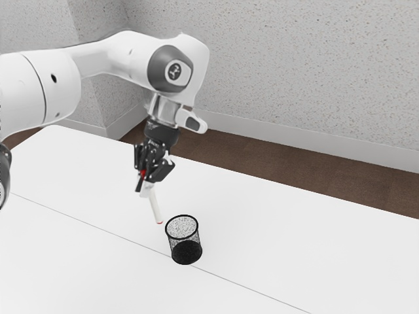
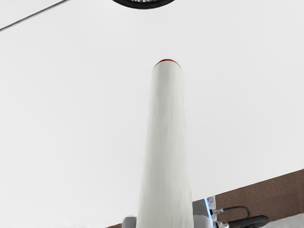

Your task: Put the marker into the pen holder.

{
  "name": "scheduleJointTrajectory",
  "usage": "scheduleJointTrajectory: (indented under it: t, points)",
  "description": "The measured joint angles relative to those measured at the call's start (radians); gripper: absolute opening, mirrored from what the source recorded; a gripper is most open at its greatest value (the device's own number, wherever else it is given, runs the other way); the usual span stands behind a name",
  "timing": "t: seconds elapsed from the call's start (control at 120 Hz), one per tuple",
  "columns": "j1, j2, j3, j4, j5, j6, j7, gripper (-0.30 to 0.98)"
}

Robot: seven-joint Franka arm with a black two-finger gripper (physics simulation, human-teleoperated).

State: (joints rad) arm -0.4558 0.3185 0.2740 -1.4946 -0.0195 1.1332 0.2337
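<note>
Gripper: the black two-finger gripper [image 1: 148,183] is closed around the marker, one finger bearing on each side of the barrel.
Marker: the white marker [image 1: 155,208] hangs below the gripper, slightly tilted, its lower end slanting toward the exterior view's right. A red ring [image 2: 167,61] marks that free end.
Pen holder: the black mesh pen holder [image 1: 186,254] stands upright on the white table [image 1: 294,242], mouth facing up. No pen or marker is seen inside it.
Marker to holder: apart. The free end is near the rim, outside it, on the exterior view's left of the opening.
Marker to table: the marker appears to be held clear of the surface; the exact height cannot be judged.
Work completed: marker grasped and, by its pose, raised. Part of the carry appears complete, since the free end is near the holder.
Work outstanding: alignment over the mouth, lowering, release and withdrawal of the hand.
Progress, estimated: past the midpoint; insertion not begun.
Next move, judged: shift the marker toward the holder, keeping its free end above the rim, and bring it closer to vertical.
Caution: a low or slanted approach could strike the rim and tip the holder.
</note>
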Motion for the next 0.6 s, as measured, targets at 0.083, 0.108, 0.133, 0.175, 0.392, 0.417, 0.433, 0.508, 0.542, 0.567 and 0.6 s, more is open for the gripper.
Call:
scheduleJointTrajectory:
  t: [0.083,0.108,0.133,0.175,0.392,0.417,0.433,0.508,0.542,0.567,0.6]
  points:
    - [0.000,0.029,-0.008,0.039,-0.001,-0.012,-0.008,-0.06]
    - [0.000,0.038,-0.009,0.049,-0.001,-0.015,-0.010,-0.07]
    - [0.001,0.045,-0.010,0.056,-0.001,-0.017,-0.012,-0.07]
    - [0.001,0.063,-0.010,0.074,-0.001,-0.020,-0.015,-0.07]
    - [0.002,0.132,-0.012,0.115,-0.006,-0.019,-0.026,-0.06]
    - [0.001,0.138,-0.012,0.116,-0.006,-0.017,-0.027,-0.06]
    - [0.001,0.141,-0.012,0.116,-0.007,-0.016,-0.028,-0.06]
    - [0.001,0.152,-0.018,0.117,-0.009,-0.007,-0.031,-0.06]
    - [0.001,0.158,-0.019,0.117,-0.010,-0.004,-0.032,-0.06]
    - [0.001,0.162,-0.020,0.117,-0.011,0.000,-0.033,-0.06]
    - [0.002,0.167,-0.020,0.117,-0.012,0.003,-0.034,-0.06]
